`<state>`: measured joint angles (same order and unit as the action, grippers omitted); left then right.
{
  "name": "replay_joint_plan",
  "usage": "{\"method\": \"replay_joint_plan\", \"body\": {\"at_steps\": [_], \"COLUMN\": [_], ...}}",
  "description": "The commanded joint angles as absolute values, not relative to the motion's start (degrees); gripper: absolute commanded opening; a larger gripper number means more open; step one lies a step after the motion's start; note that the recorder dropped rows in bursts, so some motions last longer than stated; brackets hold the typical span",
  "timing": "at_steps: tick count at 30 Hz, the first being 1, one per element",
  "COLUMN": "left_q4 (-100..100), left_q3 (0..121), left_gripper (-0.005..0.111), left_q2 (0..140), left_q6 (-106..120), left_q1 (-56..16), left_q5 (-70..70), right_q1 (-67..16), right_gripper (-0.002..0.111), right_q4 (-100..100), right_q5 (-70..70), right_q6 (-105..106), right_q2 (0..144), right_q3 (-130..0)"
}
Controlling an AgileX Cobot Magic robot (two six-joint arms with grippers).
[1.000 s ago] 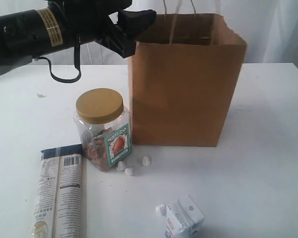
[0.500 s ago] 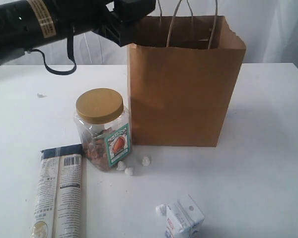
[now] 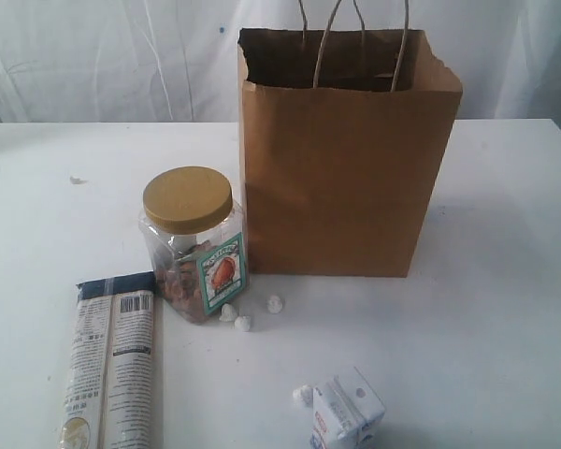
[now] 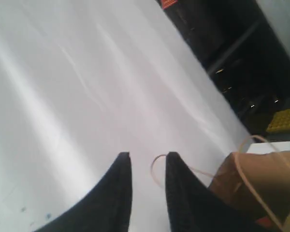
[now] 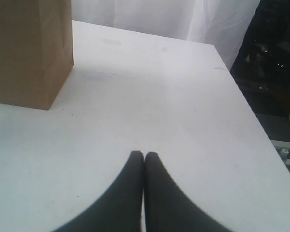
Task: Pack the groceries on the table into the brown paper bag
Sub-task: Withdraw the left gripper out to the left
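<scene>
On table (image 3: pixel 505 281): bag (image 3: pixel 337 178) 1 | jar (image 3: pixel 192 245) 1 | packet (image 3: pixel 112 365) 1 | carton (image 3: pixel 348 413) 1

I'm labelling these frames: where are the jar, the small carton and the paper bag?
yellow-lidded jar (image 3: pixel 188 199): exterior view, its lid.
small white carton (image 3: pixel 349 409): exterior view, top face.
brown paper bag (image 3: pixel 337 178): exterior view, front wall.

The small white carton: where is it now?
In the exterior view, the small white carton lies at the bottom edge, right of centre, in front of the brown paper bag, with a tiny paper ball at its left.
</scene>
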<state>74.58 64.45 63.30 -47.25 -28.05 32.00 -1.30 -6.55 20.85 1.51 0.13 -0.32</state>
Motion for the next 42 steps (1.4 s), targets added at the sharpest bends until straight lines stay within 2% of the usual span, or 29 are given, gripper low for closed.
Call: {"method": "replay_joint_plan", "body": {"at_steps": [1,3,7,11,14,21,25,28,34,38,42], "left_q4": [88.0,91.15,91.29,87.43,96.02,99.95,99.95,99.95,99.49,94.21,94.31], "left_q3": [64.33,61.42,50.79,35.04,25.23,24.77,25.98,28.91,37.28,38.72,38.89], "left_gripper": [0.008,0.0,0.0,0.0,0.0,0.0,0.0,0.0,0.0,0.0,0.0], "left_q2": [57.15,54.83,52.18,52.71,54.46,54.44,55.45,59.52,70.49,77.29,81.35], "left_q6": [-64.88,-73.56,-73.45,-73.45,-67.48,-64.96,-78.89,-84.3,-87.63,-87.63,-88.79], "left_q1": [-28.13,-28.13,-28.13,-28.13,-28.13,-28.13,-27.98,-25.03,-11.25,-1.82,3.09], "left_q5": [13.44,4.15,-3.58,-1.11,-1.98,-5.91,-12.56,-18.27,-8.8,0.43,22.04], "right_q1": [-1.35,-1.35,-1.35,-1.35,-1.35,-1.35,-1.35,-1.35,-1.35,-1.35,-1.35], "right_gripper": [0.0,0.0,0.0,0.0,0.0,0.0,0.0,0.0,0.0,0.0,0.0], "right_q4": [-6.63,-6.63,-6.63,-6.63,-6.63,-6.63,-6.63,-6.63,-6.63,-6.63,-6.63], "right_q5": [20.11,20.11,20.11,20.11,20.11,20.11,20.11,20.11,20.11,20.11,20.11], "right_q6": [1.27,1.27,1.27,1.27,1.27,1.27,1.27,1.27,1.27,1.27,1.27], "right_q2": [0.0,0.0,0.0,0.0,0.0,0.0,0.0,0.0,0.0,0.0,0.0], "right_q3": [0.0,0.0,0.0,0.0,0.0,0.0,0.0,0.0,0.0,0.0,0.0]}}
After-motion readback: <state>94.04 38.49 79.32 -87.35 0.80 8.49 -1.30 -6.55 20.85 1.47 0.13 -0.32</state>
